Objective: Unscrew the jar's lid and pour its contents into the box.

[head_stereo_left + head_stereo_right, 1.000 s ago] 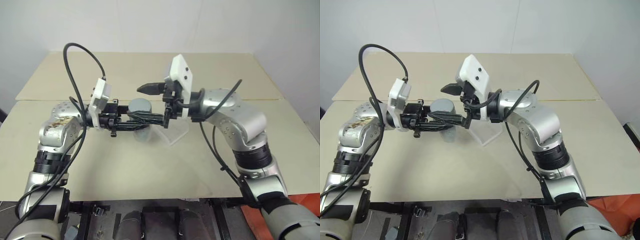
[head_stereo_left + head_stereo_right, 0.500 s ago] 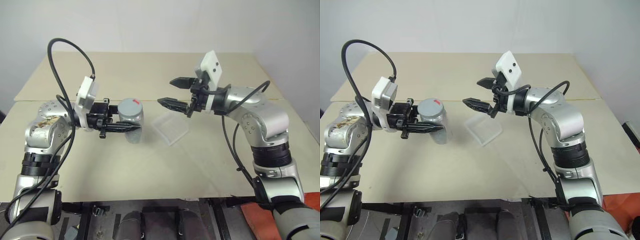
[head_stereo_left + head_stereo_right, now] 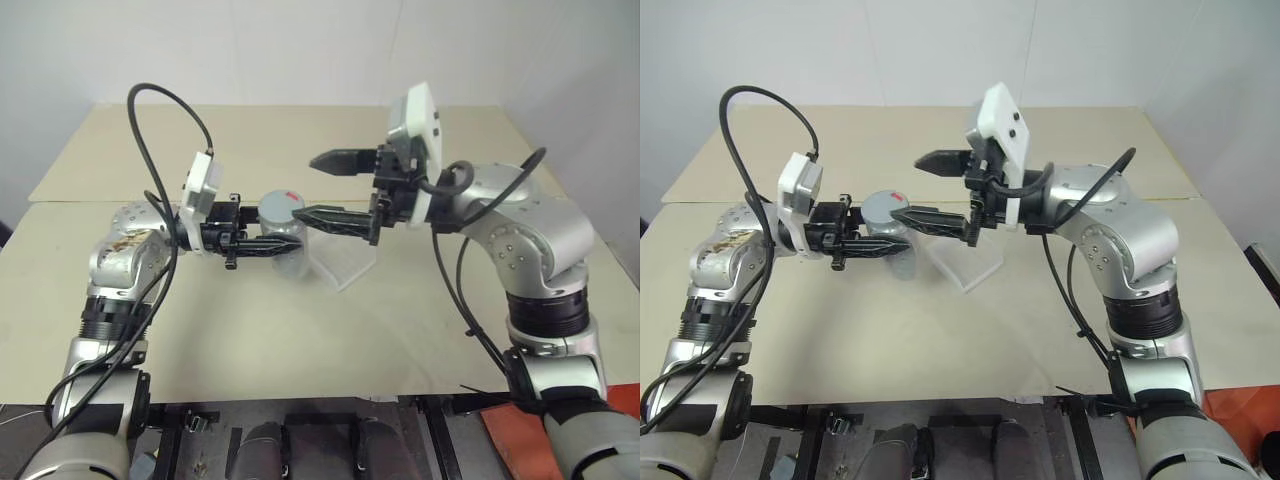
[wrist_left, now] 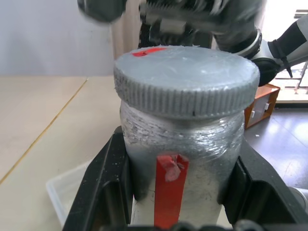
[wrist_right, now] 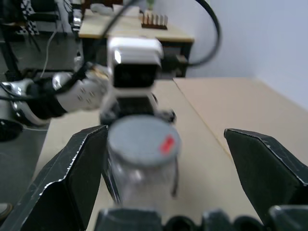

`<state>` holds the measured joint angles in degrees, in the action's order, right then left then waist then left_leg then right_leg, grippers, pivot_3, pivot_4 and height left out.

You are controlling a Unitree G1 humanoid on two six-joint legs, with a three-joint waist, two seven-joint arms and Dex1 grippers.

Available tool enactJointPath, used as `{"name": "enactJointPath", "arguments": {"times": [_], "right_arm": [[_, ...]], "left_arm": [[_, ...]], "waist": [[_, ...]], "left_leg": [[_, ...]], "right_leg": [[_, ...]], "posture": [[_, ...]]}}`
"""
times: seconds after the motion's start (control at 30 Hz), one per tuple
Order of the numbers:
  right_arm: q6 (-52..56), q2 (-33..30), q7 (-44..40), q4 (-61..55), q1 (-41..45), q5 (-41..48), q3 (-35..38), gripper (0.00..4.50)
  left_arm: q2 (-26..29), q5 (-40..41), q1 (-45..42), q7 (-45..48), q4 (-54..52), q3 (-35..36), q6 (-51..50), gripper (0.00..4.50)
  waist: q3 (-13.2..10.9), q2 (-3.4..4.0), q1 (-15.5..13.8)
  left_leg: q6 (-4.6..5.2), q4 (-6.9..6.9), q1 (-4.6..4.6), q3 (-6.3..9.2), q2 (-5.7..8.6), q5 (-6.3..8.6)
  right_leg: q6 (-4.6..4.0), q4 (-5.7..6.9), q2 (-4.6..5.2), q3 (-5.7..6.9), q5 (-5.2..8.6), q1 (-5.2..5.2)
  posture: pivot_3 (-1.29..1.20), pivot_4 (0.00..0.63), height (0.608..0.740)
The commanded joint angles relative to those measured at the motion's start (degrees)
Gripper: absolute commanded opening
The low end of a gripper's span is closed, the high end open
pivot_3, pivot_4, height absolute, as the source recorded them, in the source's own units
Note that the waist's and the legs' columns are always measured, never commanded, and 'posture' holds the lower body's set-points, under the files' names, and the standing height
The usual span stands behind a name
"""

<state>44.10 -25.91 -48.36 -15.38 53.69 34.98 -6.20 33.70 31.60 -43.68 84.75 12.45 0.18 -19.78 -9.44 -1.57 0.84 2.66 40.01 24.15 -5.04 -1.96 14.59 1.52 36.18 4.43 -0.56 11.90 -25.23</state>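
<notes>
Left hand (image 3: 262, 248): black fingers clamped on the body of the small translucent cylindrical jar (image 3: 285, 247), one finger on each side, below the cap. Jar held upright above the bench (image 3: 300, 330), not resting on it. Hand points level toward the right hand. In the left wrist view the fingers (image 4: 103, 187) bracket the jar (image 4: 180, 154) with the vertical red label stripe (image 4: 169, 190) facing the camera between them.

Round grey screw lid (image 3: 281, 206) on top of the jar, as wide as the jar, ribbed edge, small red mark (image 3: 291, 195) on top near the rim. Sits just above the left fingers, not touched by them.

Right hand (image 3: 322, 188): jaws spread wide, nothing held. Points level toward the left hand. Lower finger (image 3: 335, 219) tip is right at the lid's edge; can't tell if it touches. Upper finger (image 3: 342, 160) is above and behind the lid, apart from it. Right wrist view: lid (image 5: 143, 139) lies between the two wide fingers (image 5: 79, 168), clear gap only on the right side.

Small shallow square box (image 3: 345, 265) of clear plastic with flared rim: on the bench, below the right hand's fingers, just beside the jar on the side away from the left hand.
</notes>
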Motion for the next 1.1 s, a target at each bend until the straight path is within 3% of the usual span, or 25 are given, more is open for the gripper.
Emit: {"name": "enactJointPath", "arguments": {"times": [0.03,0.4,1.1], "right_arm": [[-0.8,2.4,1.7,-0.7,2.3,-1.6,-2.2,4.46],[-2.4,6.5,3.7,4.0,3.6,-7.4,-5.2,4.46],[-1.1,-1.7,2.2,3.3,0.4,-4.7,0.6,4.46]], "left_arm": [[-0.5,0.2,-2.0,1.1,0.3,0.1,1.3,1.96],[-0.3,0.4,-1.8,1.6,-0.7,0.4,1.1,1.96],[2.0,0.9,-1.4,2.4,-0.8,1.0,0.9,1.96]], "waist": [[0.0,0.0,0.0],[0.0,0.0,-0.1],[0.0,0.0,-0.1]], "left_leg": [[0.0,0.0,0.01,0.0,0.0,0.0],[0.0,0.02,0.03,0.01,0.01,0.0],[0.0,0.02,0.03,0.02,0.0,0.0]], "right_leg": [[0.0,0.01,0.0,0.0,0.0,0.0],[0.01,0.02,0.01,0.02,0.0,0.0],[0.01,0.01,0.01,0.02,0.0,0.0]], "posture": [[0.0,0.15,0.74],[0.0,0.15,0.74],[0.0,0.15,0.74]]}}
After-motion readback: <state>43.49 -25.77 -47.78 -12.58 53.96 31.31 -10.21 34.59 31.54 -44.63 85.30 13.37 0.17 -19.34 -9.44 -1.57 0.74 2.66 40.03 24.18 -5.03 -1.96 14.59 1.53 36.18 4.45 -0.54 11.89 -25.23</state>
